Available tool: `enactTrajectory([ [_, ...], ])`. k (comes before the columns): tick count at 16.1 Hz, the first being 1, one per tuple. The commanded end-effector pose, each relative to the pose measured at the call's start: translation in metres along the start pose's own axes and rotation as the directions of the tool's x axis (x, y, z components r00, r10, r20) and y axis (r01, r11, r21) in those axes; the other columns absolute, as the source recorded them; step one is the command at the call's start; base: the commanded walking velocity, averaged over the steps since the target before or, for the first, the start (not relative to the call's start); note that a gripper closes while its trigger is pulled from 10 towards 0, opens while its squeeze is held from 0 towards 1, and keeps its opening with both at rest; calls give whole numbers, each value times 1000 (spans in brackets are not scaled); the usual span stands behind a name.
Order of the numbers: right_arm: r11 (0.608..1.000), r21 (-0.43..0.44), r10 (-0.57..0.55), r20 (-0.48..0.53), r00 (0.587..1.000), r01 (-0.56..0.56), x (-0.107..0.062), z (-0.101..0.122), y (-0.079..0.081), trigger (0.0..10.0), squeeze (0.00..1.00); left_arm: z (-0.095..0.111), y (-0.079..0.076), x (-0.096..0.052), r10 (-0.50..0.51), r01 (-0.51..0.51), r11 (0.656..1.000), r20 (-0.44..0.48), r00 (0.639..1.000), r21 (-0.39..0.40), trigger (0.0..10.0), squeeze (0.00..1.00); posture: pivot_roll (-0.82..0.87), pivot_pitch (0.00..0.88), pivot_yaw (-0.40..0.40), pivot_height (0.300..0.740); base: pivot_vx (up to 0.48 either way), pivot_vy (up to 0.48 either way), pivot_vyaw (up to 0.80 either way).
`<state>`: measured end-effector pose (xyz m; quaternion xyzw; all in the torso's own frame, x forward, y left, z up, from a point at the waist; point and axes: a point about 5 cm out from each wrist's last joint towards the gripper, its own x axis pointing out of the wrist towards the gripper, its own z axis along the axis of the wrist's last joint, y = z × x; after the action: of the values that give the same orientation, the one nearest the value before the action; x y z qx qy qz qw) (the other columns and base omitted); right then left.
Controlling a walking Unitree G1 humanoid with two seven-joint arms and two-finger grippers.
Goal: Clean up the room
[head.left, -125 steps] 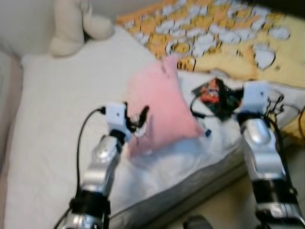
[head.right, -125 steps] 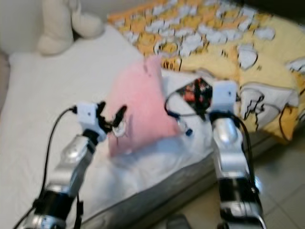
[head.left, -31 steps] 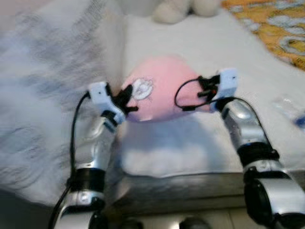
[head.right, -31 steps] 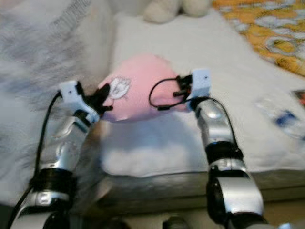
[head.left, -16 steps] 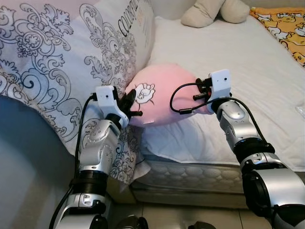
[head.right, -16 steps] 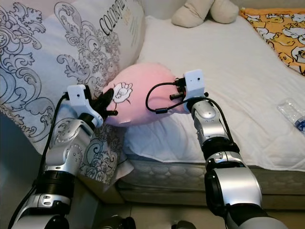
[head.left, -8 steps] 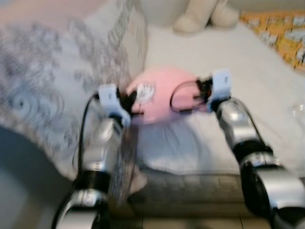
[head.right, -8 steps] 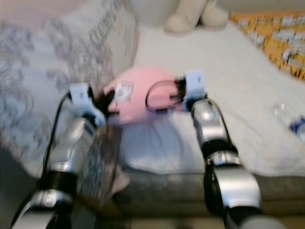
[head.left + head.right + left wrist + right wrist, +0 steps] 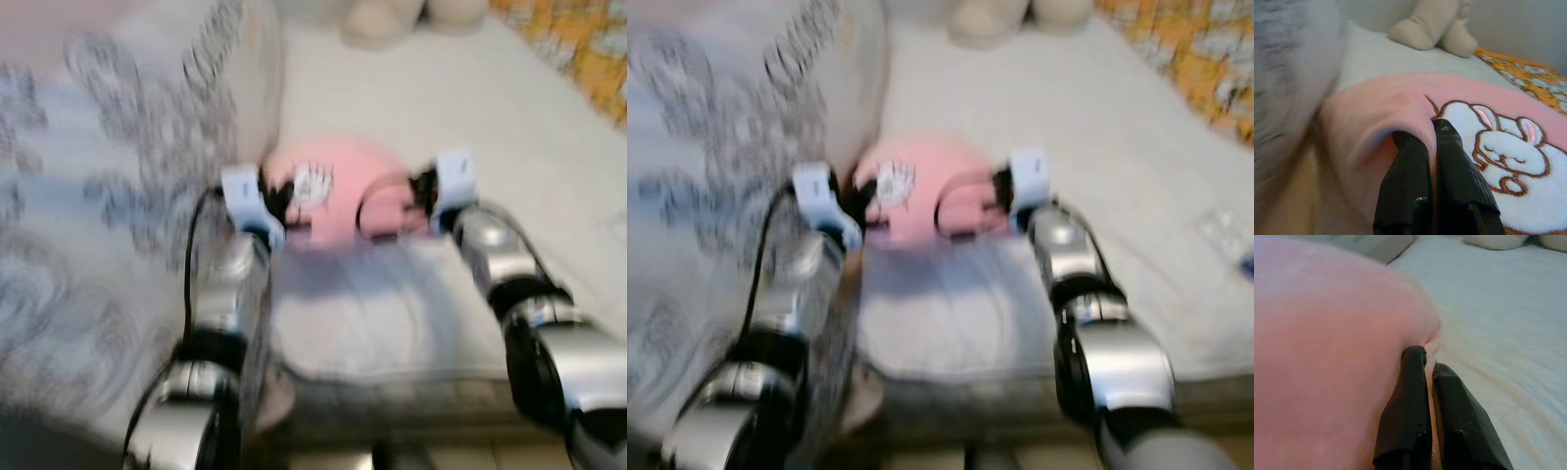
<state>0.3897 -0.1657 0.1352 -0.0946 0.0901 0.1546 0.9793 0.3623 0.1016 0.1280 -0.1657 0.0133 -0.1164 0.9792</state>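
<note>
Pink plush pillow with rabbit patch (image 9: 338,191) hangs over the white bed (image 9: 549,166), both my grippers, left (image 9: 1431,128) and right (image 9: 1426,357), pinching its edges; I should lower evenly beside the patterned pillow (image 9: 118,176)

We note heavy blur. Our left gripper (image 9: 860,208) and right gripper (image 9: 997,201) meet opposite ends of the pink pillow (image 9: 921,188) between them. Beside the left gripper rises a patterned pillow (image 9: 735,147); the white bed (image 9: 1097,127) extends beyond.
</note>
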Motion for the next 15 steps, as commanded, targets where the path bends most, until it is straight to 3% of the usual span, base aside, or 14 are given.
enactTrajectory([
  [1,997,-46,54,-22,998,-55,4,1,13,10000,0,-6,16,-3,81,-81,997,-13,997,0,0,0,-116,6,95,740,0,0,0],
  [6,984,-114,122,-137,983,-138,-5,-30,17,10000,0,-37,1,-10,98,-101,994,-86,991,-34,0,0,-118,58,104,740,0,0,0],
  [8,974,-166,117,-205,972,-152,-14,-46,6,10000,0,-53,-17,-16,72,-82,994,-120,990,-76,0,0,-113,65,105,740,0,0,0],
  [11,966,-227,72,-235,969,-126,-21,-47,-12,10000,0,-69,-47,-21,9,-32,990,-164,986,-141,0,0,-114,65,102,740,0,0,0],
  [12,961,-246,65,-237,969,-125,-22,-46,-15,10000,0,-73,-54,-22,-3,-24,988,-180,984,-150,5608,0,-114,65,102,740,0,0,0],
  [13,960,-249,64,-237,969,-124,-22,-46,-16,10000,0,-74,-56,-23,-10,-18,989,-186,983,-150,10000,0,-120,61,99,740,0,0,0],
  [15,957,-268,49,-238,970,-114,-22,-43,-21,10000,0,-75,-60,-23,-22,-8,988,-195,981,-152,10000,0,-121,58,98,740,0,0,0],
])
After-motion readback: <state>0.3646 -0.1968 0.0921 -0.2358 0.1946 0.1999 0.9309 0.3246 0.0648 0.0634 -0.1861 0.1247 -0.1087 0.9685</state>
